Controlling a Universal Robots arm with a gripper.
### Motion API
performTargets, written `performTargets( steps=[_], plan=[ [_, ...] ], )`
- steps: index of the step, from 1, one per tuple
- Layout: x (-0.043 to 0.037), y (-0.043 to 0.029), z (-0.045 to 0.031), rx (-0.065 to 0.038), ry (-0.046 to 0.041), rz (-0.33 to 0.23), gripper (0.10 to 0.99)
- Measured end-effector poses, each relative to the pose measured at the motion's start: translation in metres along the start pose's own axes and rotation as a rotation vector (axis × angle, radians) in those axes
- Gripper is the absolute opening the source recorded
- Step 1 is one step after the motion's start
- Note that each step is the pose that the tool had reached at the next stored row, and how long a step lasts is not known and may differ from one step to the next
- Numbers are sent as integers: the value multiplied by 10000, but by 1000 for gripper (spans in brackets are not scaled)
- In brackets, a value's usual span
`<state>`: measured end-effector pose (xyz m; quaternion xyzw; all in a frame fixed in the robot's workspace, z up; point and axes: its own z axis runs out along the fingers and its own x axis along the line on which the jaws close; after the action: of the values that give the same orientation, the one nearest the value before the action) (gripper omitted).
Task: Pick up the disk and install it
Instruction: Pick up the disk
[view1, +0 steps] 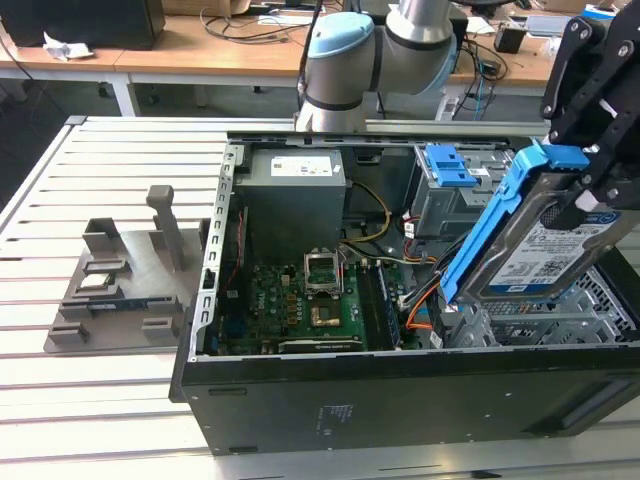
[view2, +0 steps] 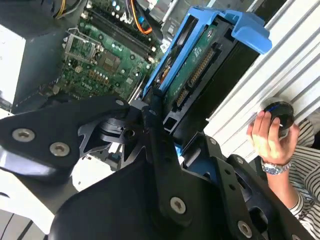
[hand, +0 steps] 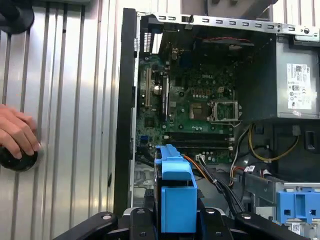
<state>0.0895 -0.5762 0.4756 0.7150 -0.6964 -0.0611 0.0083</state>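
In the exterior view, the disk (view1: 545, 250) is seen at the exterior view's right, held clear in the air and steeply tilted, its label facing the camera and its blue rail uppermost. It is gripped near its upper edge by the hand (view1: 600, 185), which is clenched on it. Beneath it lies the metal drive cage (view1: 540, 320) of the open computer case (view1: 300, 400), which rests on the slatted worktop (view1: 100, 400). Orange cables (view1: 420, 300) are seen just beside the cage. In the second wrist view, the disk (view2: 200, 65) is shown edge-on with its connector side exposed, pinched by the hand (view2: 160, 115) above the circuit board (view2: 100, 60). A person (view2: 272, 145) is seen close by at the worktop. In the first wrist view, the blue rail of the disk (hand: 175, 195) is seen end-on in the hand (hand: 175, 217), with the case (hand: 125, 100) beyond. From here it is judged that a tilted disk could be jammed against the cage's edge, that the cables could be snagged or pinched, and that a grip so near one edge could let the disk pivot or slip.
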Motion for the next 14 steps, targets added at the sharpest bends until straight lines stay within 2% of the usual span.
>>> performTargets(
  steps=[1, 3, 5, 7, 8, 14],
  plan=[
    [-31, -189, 35, -32, 3, 3, 365],
    [-68, -384, 61, -56, 5, 5, 365],
    [-76, -452, 63, -62, 6, 4, 365],
    [-83, -569, 62, -71, 6, 5, 365],
    [-83, -586, 62, -71, 5, 5, 365],
    [-82, -590, 61, -71, 5, 6, 365]
  ],
)
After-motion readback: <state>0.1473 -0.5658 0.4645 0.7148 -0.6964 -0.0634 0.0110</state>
